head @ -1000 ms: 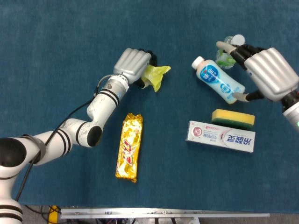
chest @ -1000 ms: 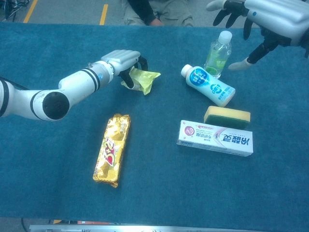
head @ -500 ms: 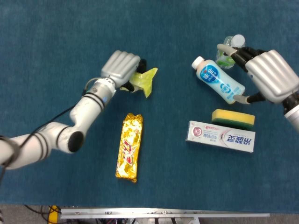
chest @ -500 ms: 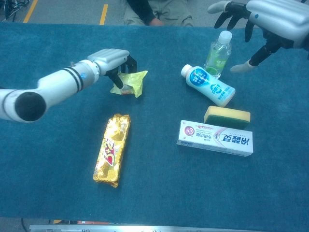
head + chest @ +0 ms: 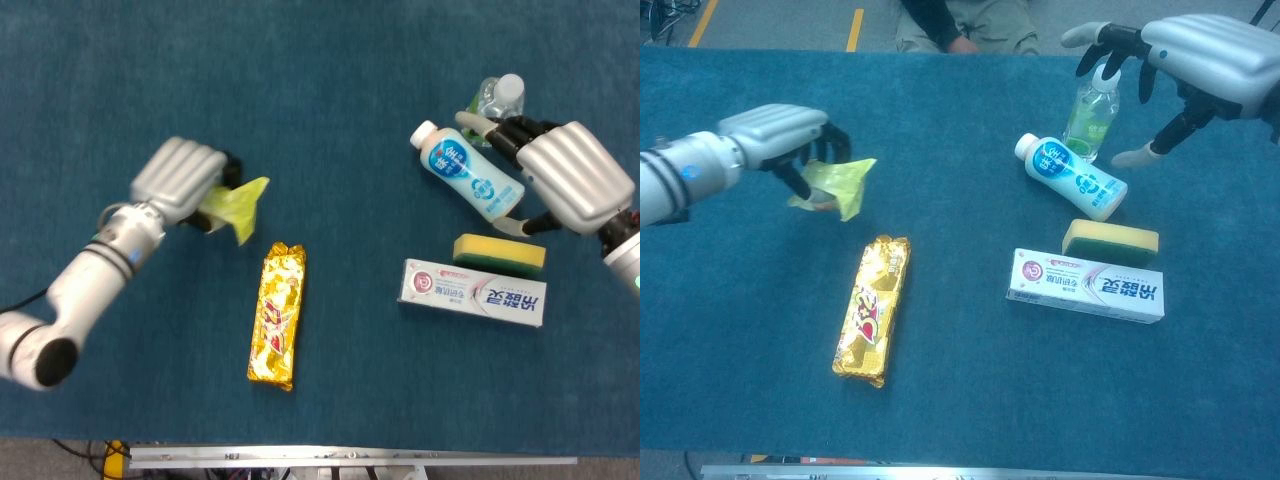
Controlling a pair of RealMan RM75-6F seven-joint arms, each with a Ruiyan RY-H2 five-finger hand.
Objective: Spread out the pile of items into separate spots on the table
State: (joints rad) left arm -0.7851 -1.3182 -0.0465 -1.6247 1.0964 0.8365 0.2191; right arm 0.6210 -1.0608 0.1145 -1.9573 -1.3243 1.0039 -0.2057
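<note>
Left hand [image 5: 180, 182] carried yellow packet [image 5: 236, 203] leftward over blue table [image 5: 330, 60]

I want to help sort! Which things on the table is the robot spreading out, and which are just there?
Part of the job:
yellow packet, held by the left hand
gold bar
white bottle
clear bottle
sponge
toothpaste box

Just there:
blue table
person behind it

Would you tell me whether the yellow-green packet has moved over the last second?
Yes. Held by the left hand, the yellow-green packet went left, passing the gold snack bar.
</note>
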